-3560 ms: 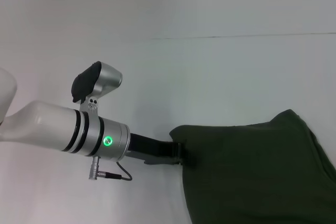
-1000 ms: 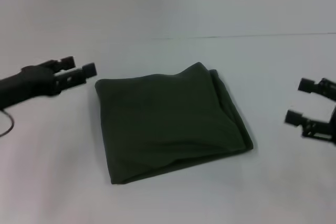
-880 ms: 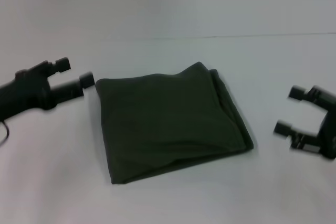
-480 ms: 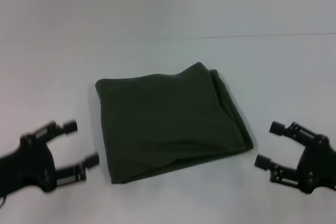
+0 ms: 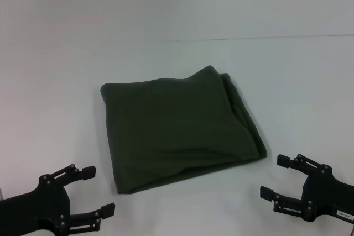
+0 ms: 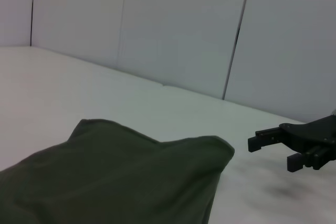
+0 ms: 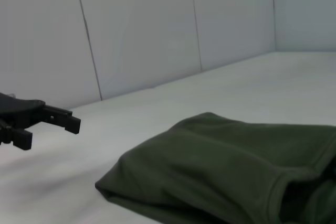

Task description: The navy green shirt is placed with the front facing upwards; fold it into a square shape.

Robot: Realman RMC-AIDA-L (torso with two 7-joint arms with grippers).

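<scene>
The navy green shirt (image 5: 177, 128) lies folded into a rough square near the middle of the white desk (image 5: 287, 81), plain cloth on top. Along its right side the layered edges look like a collar or hem, though that is hard to make out. The left claw (image 5: 91, 192) hovers near the shirt's near left corner, fingers spread and empty. The right claw (image 5: 279, 176) hovers off the near right corner, also spread wide and holding nothing. Neither touches the cloth.
</scene>
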